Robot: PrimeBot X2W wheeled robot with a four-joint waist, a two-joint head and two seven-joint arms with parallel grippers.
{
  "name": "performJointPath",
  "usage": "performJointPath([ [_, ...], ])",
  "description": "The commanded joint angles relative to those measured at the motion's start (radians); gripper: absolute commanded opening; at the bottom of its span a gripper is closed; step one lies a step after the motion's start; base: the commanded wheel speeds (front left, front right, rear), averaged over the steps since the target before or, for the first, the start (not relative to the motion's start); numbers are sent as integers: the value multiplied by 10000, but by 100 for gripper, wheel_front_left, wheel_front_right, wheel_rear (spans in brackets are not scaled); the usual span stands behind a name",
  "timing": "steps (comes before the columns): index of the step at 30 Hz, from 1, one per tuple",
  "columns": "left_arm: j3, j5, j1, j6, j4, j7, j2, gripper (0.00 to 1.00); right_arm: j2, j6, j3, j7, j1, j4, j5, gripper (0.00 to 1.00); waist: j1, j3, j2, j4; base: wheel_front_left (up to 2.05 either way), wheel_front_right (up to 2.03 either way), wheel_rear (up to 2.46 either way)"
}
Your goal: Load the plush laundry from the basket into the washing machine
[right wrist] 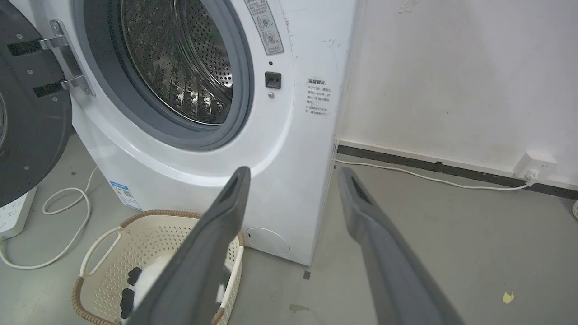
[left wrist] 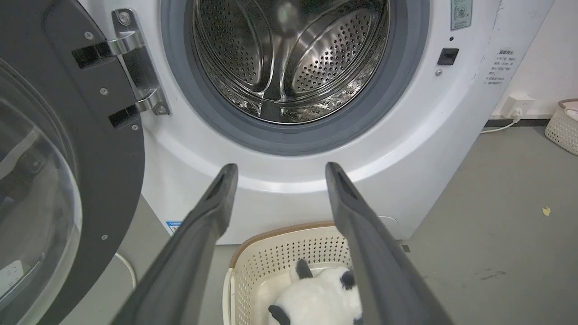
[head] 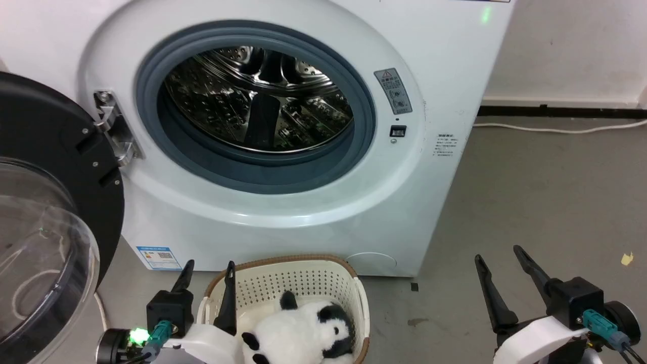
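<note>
At the left edge of the head view the door (head: 48,151) of the washing machine (head: 283,217) stands swung wide open. Its black frame and clear dome take up the lower left and hang from a metal hinge (head: 113,129) on the left side of the opening. Low in the picture beside the door, the left gripper (head: 210,263) has its two dark fingers spread with nothing between them. In the picture its inner finger crosses the left rim of the basket (head: 303,273), but contact cannot be judged.

The basket sits on the floor (head: 530,202) at lower centre, just in front of the machine's base and under the round opening. The plush panda (head: 303,333) lies inside it, toward the near end. Above, the grey rubber ring (head: 252,174) frames an unobstructed mouth, and the perforated drum (head: 258,101) shows bare shiny steel.

Right of the machine's front corner the grey floor lies open up to a dark baseboard (head: 556,111) and a white wall (head: 571,50). A white cable (head: 556,130) runs near the baseboard, and a small yellow scrap (head: 627,259) lies at the far right. The right gripper (head: 497,253) hangs over this floor in the lower right, fingers parted and holding nothing, well apart from the basket.

The right wrist view has a power strip (right wrist: 13,212) and a looped cord (right wrist: 88,212) on the floor at its left, and a wall socket (right wrist: 535,163) at its right.
</note>
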Motion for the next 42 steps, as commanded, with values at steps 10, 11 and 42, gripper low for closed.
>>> performJointPath([
  [10,-349,-297,-593,24,1014,-136,45,100,6,-2,114,-303,-118,-78,357,100,-1,679,0,-395,0,0,0],
  [11,-386,-316,-669,11,1124,-112,58,100,6,-2,130,-324,-145,-82,395,100,-1,756,0,-432,0,0,0],
  [42,-1156,-1329,-3301,-240,5214,1173,1126,100,10,-4,809,-991,-959,-367,1684,100,-1,3495,0,-1718,0,0,0],
])
